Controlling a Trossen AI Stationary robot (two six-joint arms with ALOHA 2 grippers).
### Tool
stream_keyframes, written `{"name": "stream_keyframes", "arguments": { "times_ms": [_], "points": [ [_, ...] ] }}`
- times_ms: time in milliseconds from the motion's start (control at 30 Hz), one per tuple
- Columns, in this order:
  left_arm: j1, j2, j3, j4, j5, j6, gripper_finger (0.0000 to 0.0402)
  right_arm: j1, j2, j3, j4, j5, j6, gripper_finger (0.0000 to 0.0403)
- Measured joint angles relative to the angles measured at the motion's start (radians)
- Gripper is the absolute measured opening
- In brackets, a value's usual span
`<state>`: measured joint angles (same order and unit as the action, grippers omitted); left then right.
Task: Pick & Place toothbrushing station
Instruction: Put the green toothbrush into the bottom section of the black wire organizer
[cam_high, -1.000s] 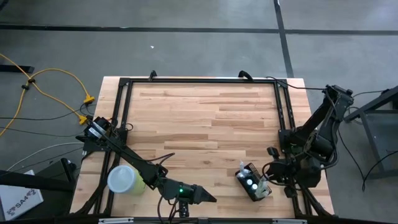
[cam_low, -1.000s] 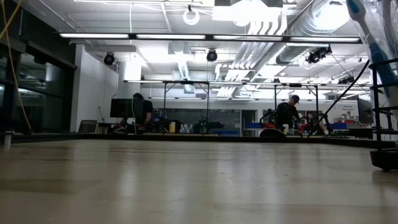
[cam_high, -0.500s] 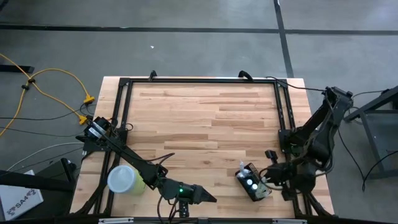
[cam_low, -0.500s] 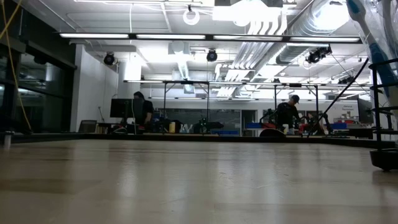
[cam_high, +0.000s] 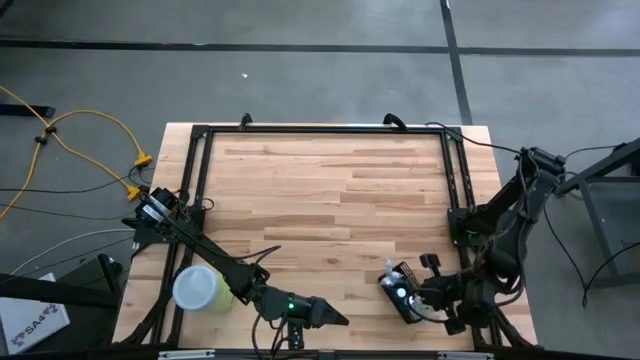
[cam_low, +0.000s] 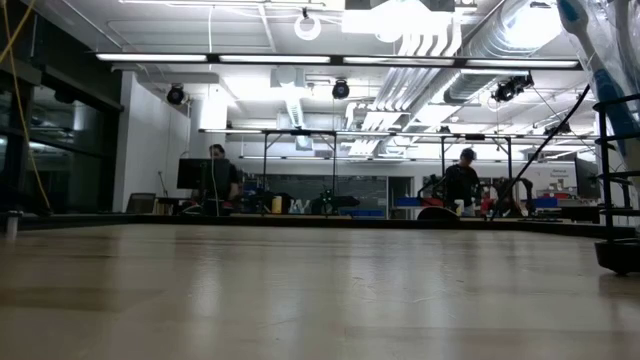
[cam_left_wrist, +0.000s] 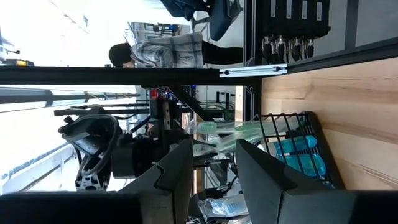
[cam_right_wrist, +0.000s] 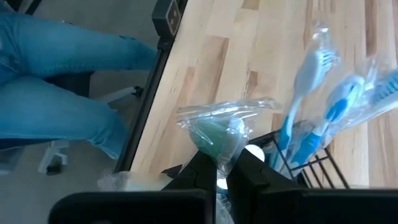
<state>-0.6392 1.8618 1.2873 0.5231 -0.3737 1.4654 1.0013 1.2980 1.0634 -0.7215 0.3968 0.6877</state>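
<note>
**Right hand closes in on the station**

Now my right hand (cam_high: 428, 296) has come down a little over the small black rectangular wire-mesh toothbrushing station (cam_high: 405, 296), which sits near the front right corner of the tabletop (cam_high: 330, 190). From the right wrist view, its fingers (cam_right_wrist: 202, 168) are pinched shut on a clear plastic-wrapped green item (cam_right_wrist: 219, 129) at the holder, beside blue toothbrushes in clear wrap (cam_right_wrist: 323, 102). I judge the item is just being put into the holder; lifting by that wrap could slip or tip the holder. My left hand (cam_high: 335, 318) waits at the front edge, fingers (cam_left_wrist: 177, 171) partly apart and holding nothing, with the lime-green cup with whitish lid (cam_high: 200, 288) near the front left corner.
</note>
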Motion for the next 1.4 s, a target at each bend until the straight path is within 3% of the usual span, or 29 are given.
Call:
{"name": "stream_keyframes", "arguments": {
  "times_ms": [967,1400],
  "points": [
    [-0.006,0.0,0.0,0.01,0.0,0.0,0.0115,0.003,-0.001,0.0,0.0,-0.031,0.045,0.0034],
    [-0.013,0.0,0.0,0.01,0.0,0.0,0.0115,0.003,-0.002,0.0,0.0,-0.086,0.109,0.0116]
  ]
}}
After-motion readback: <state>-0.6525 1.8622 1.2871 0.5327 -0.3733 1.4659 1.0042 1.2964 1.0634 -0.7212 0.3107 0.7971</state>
